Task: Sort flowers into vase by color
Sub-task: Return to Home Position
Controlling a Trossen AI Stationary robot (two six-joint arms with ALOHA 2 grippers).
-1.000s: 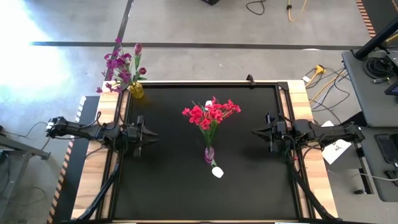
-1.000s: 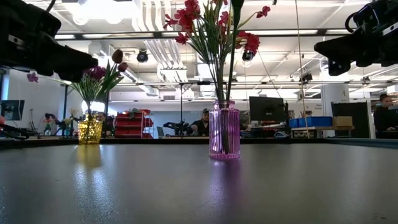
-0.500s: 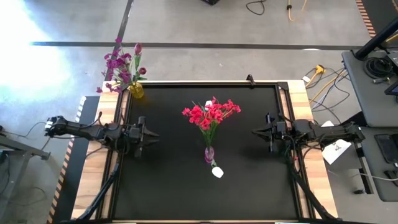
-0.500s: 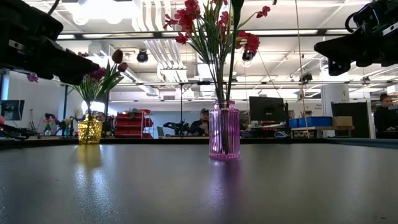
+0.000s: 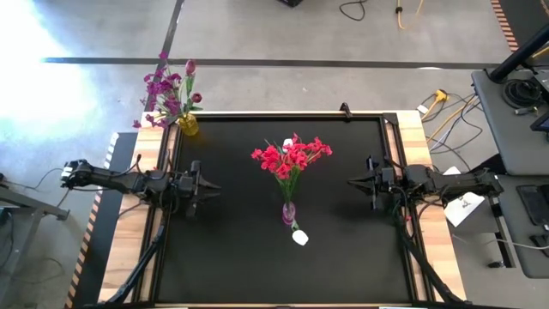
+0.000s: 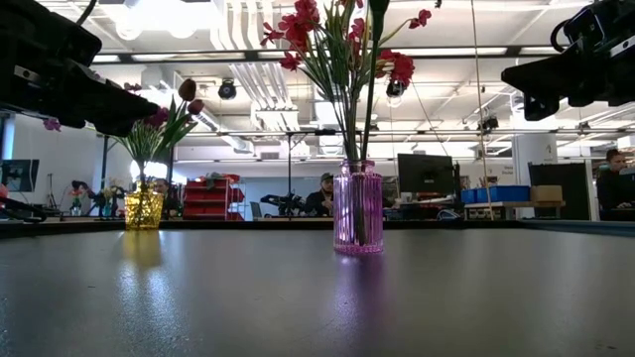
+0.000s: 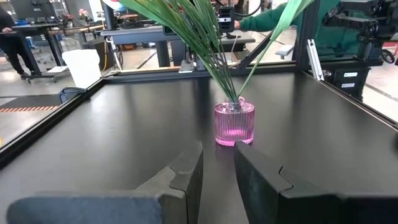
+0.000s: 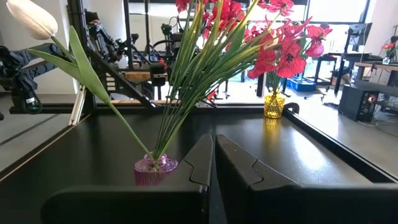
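A ribbed pink vase [image 5: 288,212] stands mid-table. It holds a bunch of red-pink flowers [image 5: 292,157] and one white tulip-like bud [image 5: 299,238] that leans out toward the near edge. A yellow vase [image 5: 188,125] at the far left corner holds purple-magenta sprays [image 5: 163,90] and dark red buds [image 6: 187,89]. My left gripper [image 5: 206,186] hovers left of the pink vase [image 7: 234,122], its fingers a narrow gap apart. My right gripper [image 5: 353,181] hovers to the vase's right, shut, facing the pink vase [image 8: 155,169]. Both are empty.
The black mat [image 5: 240,266] is framed by a raised rail and wooden borders [image 5: 120,257]. Beyond the far edge lie floor, cables and benches. People sit at desks in the room behind [image 6: 325,188]. Open mat lies on all sides of the pink vase.
My left gripper has edged in a little toward the pink vase and slightly down, then held still. The vases, the flowers and the right arm have not moved.
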